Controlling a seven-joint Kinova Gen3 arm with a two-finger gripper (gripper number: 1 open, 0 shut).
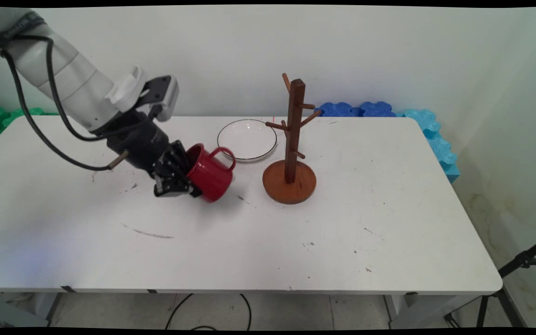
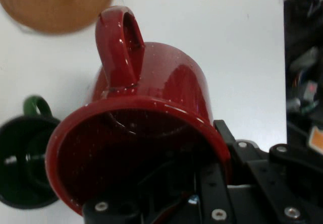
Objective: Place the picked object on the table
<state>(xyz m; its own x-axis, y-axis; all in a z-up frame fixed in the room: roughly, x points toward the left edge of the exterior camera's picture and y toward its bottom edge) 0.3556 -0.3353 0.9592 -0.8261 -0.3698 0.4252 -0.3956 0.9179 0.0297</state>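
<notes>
At the left of the main view the gripper [image 1: 180, 179] reaches down over the white table [image 1: 296, 242], its fingers closed on the rim of a red mug [image 1: 210, 174]: one finger goes inside the mouth and the other lies against the outer wall (the hand view shows the black linkage entering the mug's [image 2: 151, 113] opening). The mug is tipped on its side, mouth toward the gripper, handle pointing up and toward the back of the table. It looks lifted just off the table, though whether its lower edge touches cannot be told.

In the hand view a green mug [image 2: 22, 158] stands on the table just beside the red one; the main view does not show it.

Further right and toward the wall lies a white plate [image 1: 247, 139] with a dark rim, near the red mug's handle. Right of that stands a wooden mug tree [image 1: 291, 153] on a round base, its pegs bare, close beside the plate.
</notes>
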